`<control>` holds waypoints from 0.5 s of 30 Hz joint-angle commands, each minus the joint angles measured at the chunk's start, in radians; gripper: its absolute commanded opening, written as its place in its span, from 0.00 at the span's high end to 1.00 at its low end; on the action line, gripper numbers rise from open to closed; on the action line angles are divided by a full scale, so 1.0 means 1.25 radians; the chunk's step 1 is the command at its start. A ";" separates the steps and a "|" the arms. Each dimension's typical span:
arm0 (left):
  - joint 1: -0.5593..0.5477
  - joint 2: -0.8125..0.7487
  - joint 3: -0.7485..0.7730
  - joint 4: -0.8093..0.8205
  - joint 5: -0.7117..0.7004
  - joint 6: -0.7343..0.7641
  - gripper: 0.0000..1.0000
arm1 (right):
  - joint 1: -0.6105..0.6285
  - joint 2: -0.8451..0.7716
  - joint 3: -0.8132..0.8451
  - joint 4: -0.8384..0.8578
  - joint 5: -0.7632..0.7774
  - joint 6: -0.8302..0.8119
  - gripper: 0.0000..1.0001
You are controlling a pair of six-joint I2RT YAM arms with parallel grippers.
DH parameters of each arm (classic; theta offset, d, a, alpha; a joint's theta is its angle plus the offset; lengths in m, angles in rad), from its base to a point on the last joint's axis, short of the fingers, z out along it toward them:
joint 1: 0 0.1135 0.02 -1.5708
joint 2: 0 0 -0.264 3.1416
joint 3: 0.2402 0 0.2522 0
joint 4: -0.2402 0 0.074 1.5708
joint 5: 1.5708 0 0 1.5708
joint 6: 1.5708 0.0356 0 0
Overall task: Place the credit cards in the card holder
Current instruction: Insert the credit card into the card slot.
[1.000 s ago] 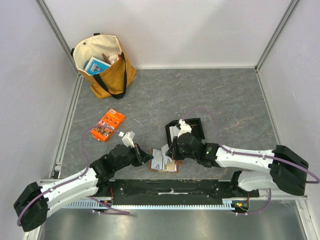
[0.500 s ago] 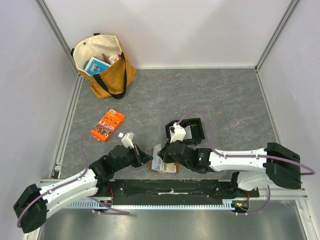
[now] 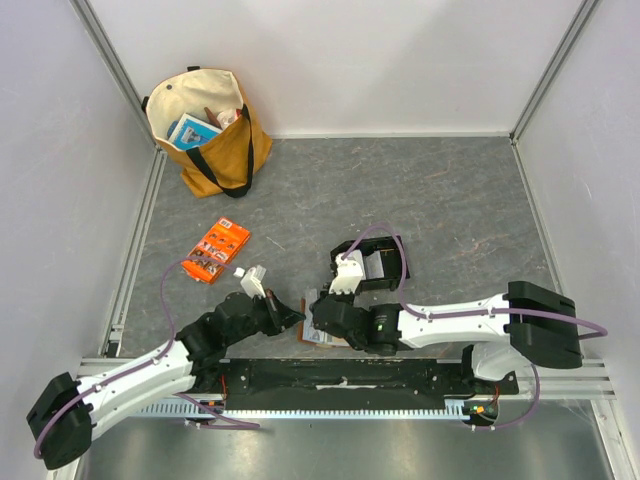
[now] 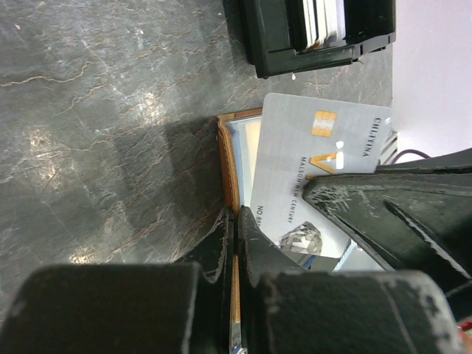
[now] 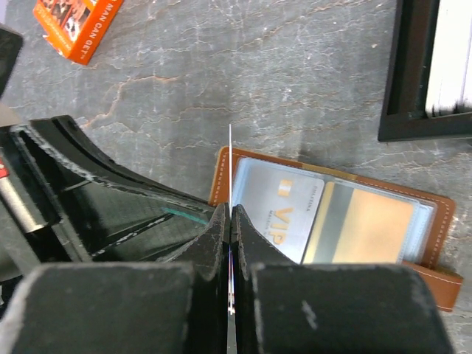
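Observation:
The brown card holder lies open on the table near the front edge, seen from above as a small brown patch. One pale credit card marked VIP sits in its clear left pocket. My left gripper is shut on the card holder's brown left edge. My right gripper is shut on a grey credit card with a gold chip, held upright on edge above the holder's left end. More credit cards stand in the black tray.
The black tray sits just beyond the card holder. An orange printed packet lies to the left. A tan tote bag stands in the far left corner. Grey walls and metal rails close in the table.
My right gripper has carried its card from over the card holder's middle leftward, to over the card holder's left end. The left gripper has stayed pinched on the holder's edge.

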 commanded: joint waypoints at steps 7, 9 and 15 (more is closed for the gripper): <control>-0.001 -0.050 -0.002 0.003 -0.011 -0.044 0.98 | 0.026 0.031 0.049 -0.078 0.112 0.036 1.00; 0.000 -0.049 -0.002 0.003 -0.011 -0.045 0.98 | 0.031 0.021 0.053 -0.079 0.125 0.038 1.00; 0.001 -0.060 -0.007 -0.004 -0.018 -0.057 0.98 | 0.032 -0.037 0.054 -0.064 0.155 0.045 1.00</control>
